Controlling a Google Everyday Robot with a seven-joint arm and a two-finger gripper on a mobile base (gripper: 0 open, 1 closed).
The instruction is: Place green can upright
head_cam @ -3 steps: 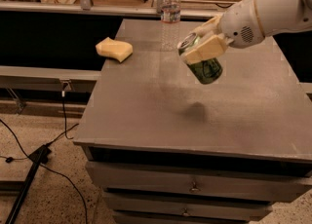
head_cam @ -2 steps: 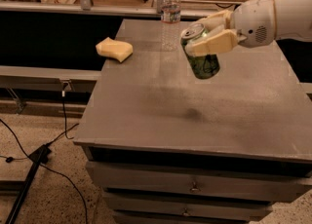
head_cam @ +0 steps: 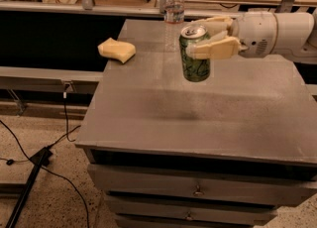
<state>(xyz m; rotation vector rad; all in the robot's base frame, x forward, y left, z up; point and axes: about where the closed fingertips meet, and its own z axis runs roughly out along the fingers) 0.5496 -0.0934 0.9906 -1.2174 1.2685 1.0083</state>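
**Camera view.** The gripper [head_cam: 194,37] is reaching in from the right and hanging above the table [head_cam: 233,118], over its far half. Its fingers [head_cam: 215,49] are clamping the upper part of the green can [head_cam: 196,67], one lying across the near side and one sitting behind the rim. The can is hanging in the air, clear of the table, with its silver top upward and its body near vertical, leaning only slightly. A faint shadow is lying on the table beneath it.

**Step in hand, as judged:** the can is being carried to set-down.
- The wrist is needing to bring the can fully vertical.
- The arm is then needing to lower it straight until the base is meeting the table flat.
- Only after that should the fingers be parting.
- Letting go from height or at a lean is risking a topple and a roll, the can being light and round.

**Surroundings.**
- A water bottle [head_cam: 174,4] is standing upright at the far edge of the table, behind the can and slightly to its left, apart from it.
- A yellow sponge [head_cam: 117,50] is lying at the table's left edge, well apart.
- Neither is occupying the surface below the can.
- Drawers [head_cam: 198,190] are sitting under the table and cables [head_cam: 29,155] are trailing on the floor; neither is bearing on the task.

The bottle is the nearest hazard, since a backward sweep of the arm could strike it.
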